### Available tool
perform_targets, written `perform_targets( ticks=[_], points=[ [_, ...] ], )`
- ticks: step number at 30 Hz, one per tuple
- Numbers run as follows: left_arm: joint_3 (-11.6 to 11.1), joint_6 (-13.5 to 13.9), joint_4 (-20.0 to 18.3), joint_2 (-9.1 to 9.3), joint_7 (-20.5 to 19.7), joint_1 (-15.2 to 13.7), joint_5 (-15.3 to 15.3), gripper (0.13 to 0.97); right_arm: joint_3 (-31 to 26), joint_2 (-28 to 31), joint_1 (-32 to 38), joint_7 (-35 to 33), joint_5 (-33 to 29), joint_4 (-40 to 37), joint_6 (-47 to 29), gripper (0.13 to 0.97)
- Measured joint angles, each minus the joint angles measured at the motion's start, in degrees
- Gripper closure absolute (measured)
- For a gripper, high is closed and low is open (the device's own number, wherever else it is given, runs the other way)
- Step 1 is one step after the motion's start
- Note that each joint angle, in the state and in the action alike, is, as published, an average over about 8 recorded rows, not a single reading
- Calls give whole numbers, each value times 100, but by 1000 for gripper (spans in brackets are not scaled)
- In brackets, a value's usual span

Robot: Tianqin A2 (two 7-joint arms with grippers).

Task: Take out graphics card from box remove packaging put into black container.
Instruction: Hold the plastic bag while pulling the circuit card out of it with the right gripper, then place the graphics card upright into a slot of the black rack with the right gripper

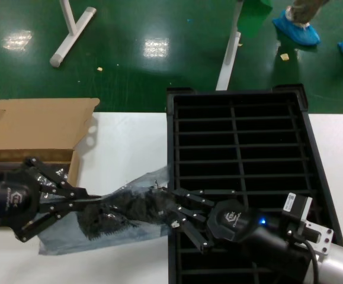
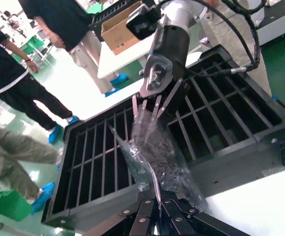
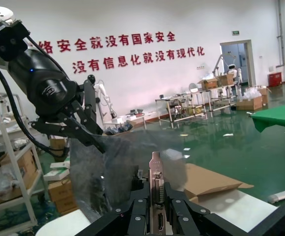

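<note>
The graphics card [image 1: 130, 207] lies dark inside the crinkly translucent packaging [image 1: 100, 235], held over the white table beside the black container [image 1: 172, 124]. My left gripper [image 1: 95, 198] is shut on the bag's closed end; in the left wrist view [image 2: 174, 204] its jaws pinch the plastic [image 2: 154, 152]. My right gripper [image 1: 162, 205] is shut on the card's silver end bracket [image 3: 157, 172] at the bag's mouth, over the crate's left rim; its jaws [image 3: 157, 199] clamp the bracket. The brown box [image 1: 41, 127] stands open at the far left.
The white table [image 1: 124, 142] runs between box and crate. White table legs [image 1: 70, 26] and a person's blue shoe covers [image 1: 295, 26] are on the green floor beyond. Several people [image 2: 14, 78] stand behind the crate in the left wrist view.
</note>
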Motion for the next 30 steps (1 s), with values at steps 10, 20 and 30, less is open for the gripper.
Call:
perform_targets(
  ticks=[10, 20, 30],
  points=[
    [-261, 134, 499, -106, 255, 230, -191, 955, 138, 157, 8, 1, -72, 85, 193, 903],
    [-525, 517, 1622, -80, 990, 574, -411, 955, 265, 547, 29, 271, -309, 397, 568, 903],
    [-548, 1099, 2704, 283, 1558, 479, -691, 955, 451, 1441, -69, 900, -1052, 1302, 1289, 903]
  ],
)
